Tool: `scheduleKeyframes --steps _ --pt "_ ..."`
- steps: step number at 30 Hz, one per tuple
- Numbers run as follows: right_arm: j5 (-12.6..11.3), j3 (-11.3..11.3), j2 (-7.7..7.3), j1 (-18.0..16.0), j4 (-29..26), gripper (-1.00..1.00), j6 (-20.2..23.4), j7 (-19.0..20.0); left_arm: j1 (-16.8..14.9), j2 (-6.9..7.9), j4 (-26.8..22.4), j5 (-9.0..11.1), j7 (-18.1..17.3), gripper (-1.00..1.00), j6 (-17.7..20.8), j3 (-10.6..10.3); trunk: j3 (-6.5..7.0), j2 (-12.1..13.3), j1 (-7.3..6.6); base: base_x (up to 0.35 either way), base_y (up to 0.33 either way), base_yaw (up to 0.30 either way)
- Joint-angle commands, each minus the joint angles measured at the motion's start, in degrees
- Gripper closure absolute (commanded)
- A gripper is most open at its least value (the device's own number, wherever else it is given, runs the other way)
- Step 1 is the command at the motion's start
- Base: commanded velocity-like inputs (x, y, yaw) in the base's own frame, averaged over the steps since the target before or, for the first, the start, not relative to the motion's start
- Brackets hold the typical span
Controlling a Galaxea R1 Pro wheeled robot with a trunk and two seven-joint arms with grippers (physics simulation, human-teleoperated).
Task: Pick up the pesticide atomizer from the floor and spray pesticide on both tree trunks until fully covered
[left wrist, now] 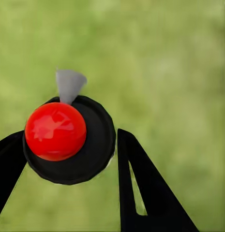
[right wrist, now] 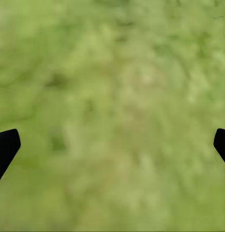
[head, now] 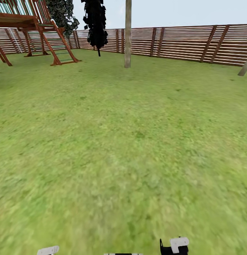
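Note:
The pesticide atomizer has a round black cap, a shiny red ball on top and a small grey nozzle. My left gripper is shut on it, one black finger on each side of the cap, above blurred grass. My right gripper is open over bare lawn, and just its two black fingertips show. In the head view one tree trunk rises far ahead near the fence. A second, leaning tree trunk sits at the far right edge. No mist is visible.
A wide grass lawn stretches ahead to a brown slat fence. A wooden play frame with a ladder stands at the far left. A narrow black-leaved tree stands beside it. White arm parts show at the bottom edge.

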Motion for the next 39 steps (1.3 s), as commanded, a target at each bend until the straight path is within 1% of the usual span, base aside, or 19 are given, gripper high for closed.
scheduleKeyframes --steps 1,39 --pt "0.00 0.00 0.00 0.00 0.00 -1.00 0.00 0.00 0.00 0.00 0.00 0.01 0.01 1.00 0.00 0.01 0.00 0.00 0.00 0.341 0.000 0.000" --pt "0.00 0.02 0.00 0.00 0.00 -1.00 0.05 0.09 -0.01 0.00 0.00 0.02 0.02 1.00 0.00 0.01 0.00 0.00 0.00 0.340 0.000 0.000"
